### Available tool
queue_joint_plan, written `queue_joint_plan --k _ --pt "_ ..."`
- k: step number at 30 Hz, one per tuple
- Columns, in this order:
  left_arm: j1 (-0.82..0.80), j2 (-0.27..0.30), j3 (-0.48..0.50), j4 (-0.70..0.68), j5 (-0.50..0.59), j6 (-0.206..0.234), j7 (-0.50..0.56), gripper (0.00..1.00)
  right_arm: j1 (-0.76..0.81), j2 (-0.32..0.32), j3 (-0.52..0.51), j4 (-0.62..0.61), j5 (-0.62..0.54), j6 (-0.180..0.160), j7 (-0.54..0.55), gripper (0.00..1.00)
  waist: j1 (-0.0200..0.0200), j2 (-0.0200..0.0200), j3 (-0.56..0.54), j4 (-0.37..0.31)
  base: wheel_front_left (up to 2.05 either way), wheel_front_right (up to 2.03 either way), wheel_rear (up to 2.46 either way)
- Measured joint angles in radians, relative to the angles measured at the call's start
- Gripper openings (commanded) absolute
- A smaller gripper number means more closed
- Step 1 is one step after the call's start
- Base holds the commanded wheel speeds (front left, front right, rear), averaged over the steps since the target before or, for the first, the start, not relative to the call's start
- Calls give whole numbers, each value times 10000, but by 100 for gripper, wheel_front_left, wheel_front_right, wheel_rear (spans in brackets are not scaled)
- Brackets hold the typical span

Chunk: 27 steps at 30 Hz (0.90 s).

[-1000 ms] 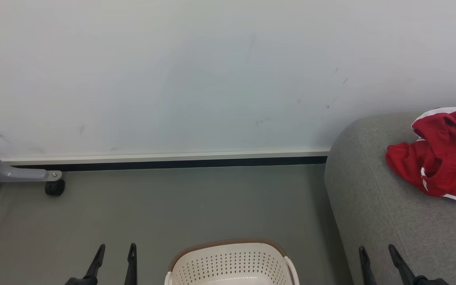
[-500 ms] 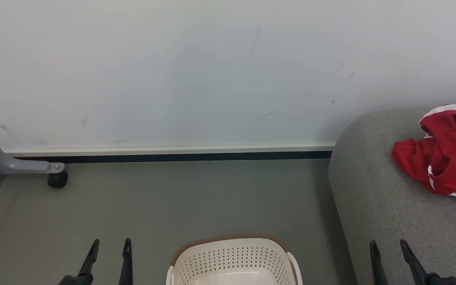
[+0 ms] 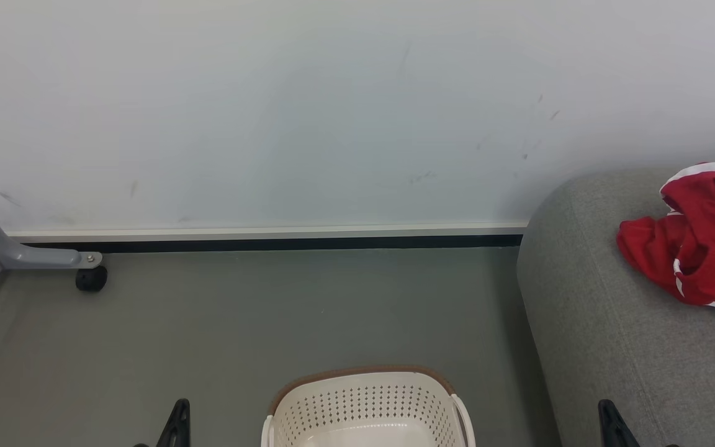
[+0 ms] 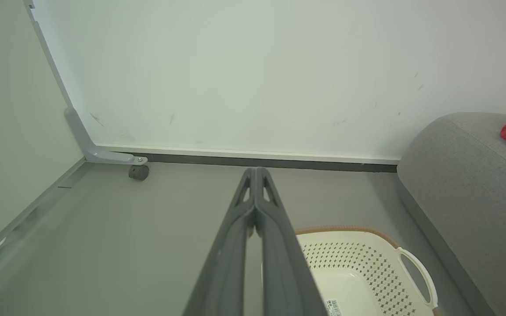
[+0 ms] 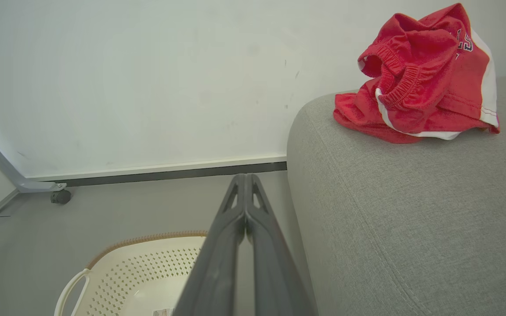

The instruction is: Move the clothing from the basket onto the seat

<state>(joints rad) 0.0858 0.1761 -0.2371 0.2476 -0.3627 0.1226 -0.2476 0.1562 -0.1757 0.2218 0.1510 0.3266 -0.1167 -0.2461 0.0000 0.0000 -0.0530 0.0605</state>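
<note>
A pale, matt wall (image 3: 270, 112) with a few faint scuffs takes up the far side. A white and black skirting strip (image 3: 270, 241) runs along its foot. Below it lies a smooth grey floor (image 3: 270, 310).

On the right stands the sofa (image 3: 612, 347), a bulky grey piece in coarse woven cloth. Its end is rounded and a stitched seam runs across the fabric.

The basket (image 3: 364, 403) sits on the floor just beside the sofa's end. It is oval, of cream plastic, with walls pierced by rows of small diamond holes, a brown rim and a looped side handle. The part of its inside that shows is smooth plastic, with a small printed sticker (image 4: 335, 306) on the bottom.

The clothes (image 5: 415, 83) lie in a crumpled heap on top of the sofa near its rounded end, well apart from the basket. They are soft red fabric with white stripe trim and a gathered elastic band. Some dark lettering shows at one fold, too little to read.

A bent grey metal leg (image 3: 16, 254) comes down at the far left and ends on a small black wheel (image 3: 91, 279).

The left tool (image 4: 256, 175) has its two long dark fingers pressed together, with nothing between them. It points over the floor beside the basket. The right tool (image 5: 245, 177) is likewise pressed together on nothing, above the gap between basket and sofa.
</note>
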Motion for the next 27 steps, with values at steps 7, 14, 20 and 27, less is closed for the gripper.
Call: queue_joint_plan --k 7,14,20,27 --pt "-9 -75 234 31 -543 -102 242 0 -49 61 -213 75 571 113 217 0 0 0 37 -37 0 0 0" --pt "-60 -178 416 75 -1411 -278 512 0 -207 150 -460 169 1453 261 443 0 0 1 74 -80 0 0 0" --pt "-174 -222 623 107 -2088 -437 708 0 -280 228 -654 242 2174 385 696 0 0 0 102 -113 0 0 0" --pt "-230 -303 813 132 -2821 -541 947 0 -477 305 -888 324 3033 554 930 0 1 0 136 -151 0 0 0"
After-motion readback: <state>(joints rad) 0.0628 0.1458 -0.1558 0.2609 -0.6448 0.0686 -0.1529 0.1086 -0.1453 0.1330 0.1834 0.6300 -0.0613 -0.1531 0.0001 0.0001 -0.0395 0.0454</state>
